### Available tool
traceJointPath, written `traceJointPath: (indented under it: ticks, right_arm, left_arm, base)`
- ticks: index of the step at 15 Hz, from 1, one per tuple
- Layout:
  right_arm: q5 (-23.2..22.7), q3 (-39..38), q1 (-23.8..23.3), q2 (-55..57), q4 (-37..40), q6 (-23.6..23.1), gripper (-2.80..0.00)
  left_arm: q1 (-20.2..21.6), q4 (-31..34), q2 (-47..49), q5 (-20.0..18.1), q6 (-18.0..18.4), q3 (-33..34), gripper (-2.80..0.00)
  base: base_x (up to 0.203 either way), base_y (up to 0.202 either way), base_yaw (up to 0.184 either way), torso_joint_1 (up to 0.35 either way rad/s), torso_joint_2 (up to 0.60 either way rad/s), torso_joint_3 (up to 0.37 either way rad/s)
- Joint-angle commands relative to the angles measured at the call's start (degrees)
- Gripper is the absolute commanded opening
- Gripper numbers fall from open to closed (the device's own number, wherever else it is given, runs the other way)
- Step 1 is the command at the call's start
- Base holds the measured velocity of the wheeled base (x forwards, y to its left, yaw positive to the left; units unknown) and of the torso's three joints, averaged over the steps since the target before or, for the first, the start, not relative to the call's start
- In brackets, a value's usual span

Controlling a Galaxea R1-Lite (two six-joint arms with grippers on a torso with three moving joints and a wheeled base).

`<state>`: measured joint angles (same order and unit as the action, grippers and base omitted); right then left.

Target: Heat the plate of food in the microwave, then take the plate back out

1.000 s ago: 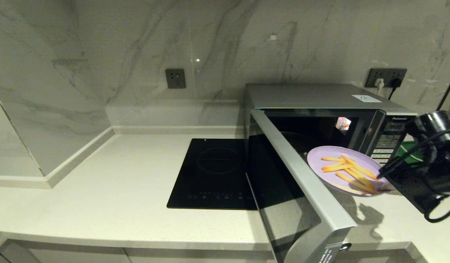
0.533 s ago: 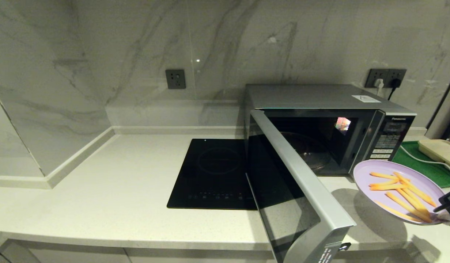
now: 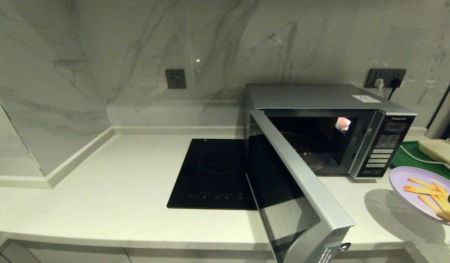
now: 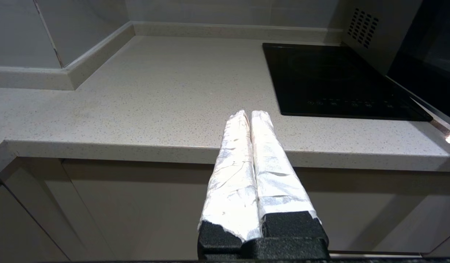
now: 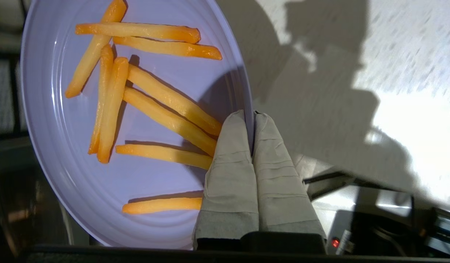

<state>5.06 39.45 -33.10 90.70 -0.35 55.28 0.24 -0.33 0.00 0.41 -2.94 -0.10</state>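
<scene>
Pale speckled stone countertop (image 3: 111, 190) with a raised lip along the back, grey-veined marble walls (image 3: 118, 54), one dark wall socket (image 3: 175, 78) at about 11 o'clock and a double socket (image 3: 387, 77) with plugs in it up at 2 o'clock. A flat black induction hob (image 3: 214, 173) is set in the counter dead centre. The microwave (image 3: 320, 96) stands just at 3 o'clock of the hob, door (image 3: 294, 190) swung wide toward the camera, cavity dark with only the glass turntable (image 3: 309, 151) inside. The plate of food (image 3: 411, 186), pale lilac with orange fries, is out at the 4 o'clock edge, off the counter and casting a shadow on it. The right gripper (image 5: 252, 117) has its padded fingers pinched on the plate's rim. Behind it sit a green tray (image 3: 411, 155) and a cream rectangular thing (image 3: 438, 149). The left gripper (image 4: 249, 114) is parked below the counter edge, fingers pressed together, holding nothing.
</scene>
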Motion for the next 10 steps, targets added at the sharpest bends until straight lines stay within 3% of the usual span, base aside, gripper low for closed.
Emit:
traceJointPath:
  ticks: [1,10]
  right_arm:
    - [-0.74,0.47,-4.90,8.61,-3.36,0.15,-2.80]
    - [-1.09,-1.15,-12.99,21.18,-19.04,-1.79,-2.80]
  left_arm:
    - [0.02,-0.02,-0.01,0.02,-0.05,0.01,-2.80]
    - [0.02,-0.02,-0.02,0.02,-0.05,0.01,-2.80]
  base:
    - [0.000,0.000,0.000,0.000,0.00,0.000]
    - [0.000,0.000,0.000,0.000,0.00,0.000]
